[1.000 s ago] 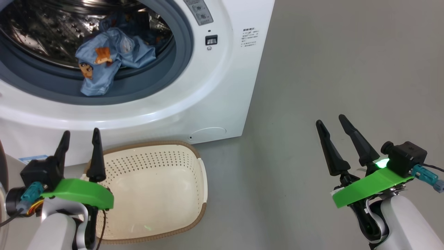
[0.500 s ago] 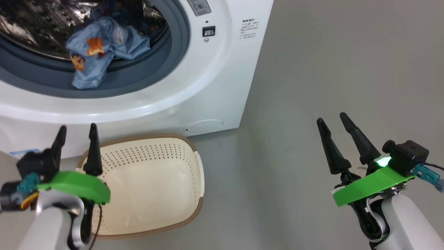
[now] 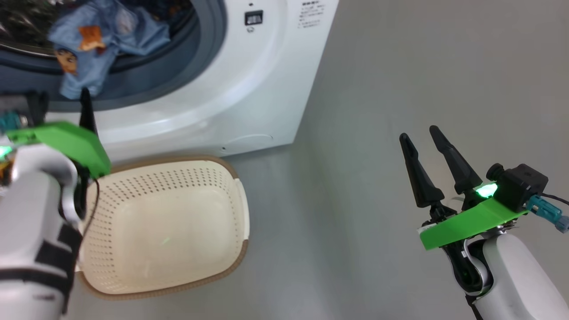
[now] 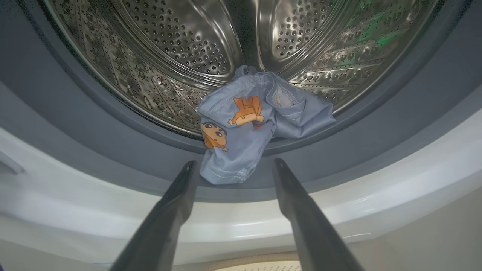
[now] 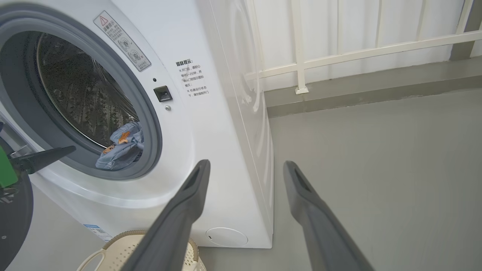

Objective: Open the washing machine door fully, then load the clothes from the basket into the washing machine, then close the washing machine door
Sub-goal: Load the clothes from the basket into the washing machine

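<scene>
The washing machine (image 3: 249,84) stands open, its steel drum (image 4: 180,49) in plain sight. Light blue clothes (image 4: 244,124) with orange-brown figures lie at the drum's front and hang over the grey gasket (image 4: 94,124); they also appear in the head view (image 3: 75,49) and the right wrist view (image 5: 122,148). My left gripper (image 4: 234,162) is open just below the hanging cloth, holding nothing. The cream basket (image 3: 222,178) sits on the floor before the machine with nothing in it. My right gripper (image 3: 417,132) is open over bare floor to the right. A dark curved shape (image 5: 15,226) looks like the washing machine door's rim.
Grey floor (image 3: 400,66) stretches to the right of the machine. A white railing (image 5: 301,56) and a low kerb stand behind it. The door latch socket (image 5: 163,93) and a warning label sit on the machine's front, right of the opening.
The head camera has shifted, sliding the machine up and left. My left gripper has moved from beside the basket to the drum opening's lower rim. The right gripper has barely moved.
</scene>
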Robot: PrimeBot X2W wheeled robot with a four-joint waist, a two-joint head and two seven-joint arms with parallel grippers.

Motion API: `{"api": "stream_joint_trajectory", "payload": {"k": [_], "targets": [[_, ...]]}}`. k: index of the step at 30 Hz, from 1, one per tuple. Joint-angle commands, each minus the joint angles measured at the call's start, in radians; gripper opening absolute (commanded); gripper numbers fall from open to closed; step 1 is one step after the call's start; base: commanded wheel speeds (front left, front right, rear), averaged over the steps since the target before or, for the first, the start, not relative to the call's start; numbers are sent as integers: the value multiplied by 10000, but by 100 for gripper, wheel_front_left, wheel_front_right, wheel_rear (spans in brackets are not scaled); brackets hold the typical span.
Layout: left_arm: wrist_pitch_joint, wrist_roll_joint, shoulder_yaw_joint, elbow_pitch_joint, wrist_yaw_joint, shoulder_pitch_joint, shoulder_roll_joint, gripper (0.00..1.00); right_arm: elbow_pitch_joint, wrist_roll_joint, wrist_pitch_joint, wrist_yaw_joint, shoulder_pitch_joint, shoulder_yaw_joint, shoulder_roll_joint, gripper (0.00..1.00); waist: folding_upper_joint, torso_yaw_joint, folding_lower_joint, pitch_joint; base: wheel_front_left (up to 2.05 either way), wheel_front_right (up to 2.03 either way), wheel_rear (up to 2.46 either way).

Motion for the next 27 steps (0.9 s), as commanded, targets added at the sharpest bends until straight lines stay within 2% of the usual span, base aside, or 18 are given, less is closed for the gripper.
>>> {"api": "stream_joint_trajectory", "payload": {"k": [1, 11, 20, 21, 22, 23, 24, 27], "targets": [[-27, 97, 228, -65, -48, -432, 361, 100, -261, 34, -119, 16, -63, 169, 8, 100, 0, -249, 0, 278, 0, 0, 0], [250, 471, -108, 2466, -111, -2734, 595, 100, -303, 93, -119, 16, -326, 105, 282, 100, 0, -795, 0, 1109, 0, 0, 0], [876, 545, -288, 4214, 213, -3929, 512, 100, -321, 91, -119, 16, -409, 49, 397, 100, 0, -1022, 0, 1400, 0, 0, 0], [879, 549, -312, 4301, 205, -4012, 493, 96, -329, 89, -119, 16, -407, 40, 396, 100, 0, -1019, 0, 1416, 0, 0, 0], [873, 548, -336, 4368, 170, -4105, 468, 48, -333, 86, -119, 16, -405, 27, 396, 100, 0, -1010, 0, 1430, 0, 0, 0], [853, 546, -358, 4430, 143, -4189, 444, 13, -329, 79, -119, 16, -404, 22, 398, 100, 0, -998, 0, 1446, 0, 0, 0], [852, 532, -367, 4505, 127, -4256, 419, 0, -321, 72, -119, 16, -407, 24, 404, 100, 0, -988, 0, 1464, 0, 0, 0], [840, 540, -434, 4684, 95, -4458, 389, 0, -327, 60, -119, 16, -445, 51, 424, 100, 0, -986, 0, 1536, 0, 0, 0]]}}
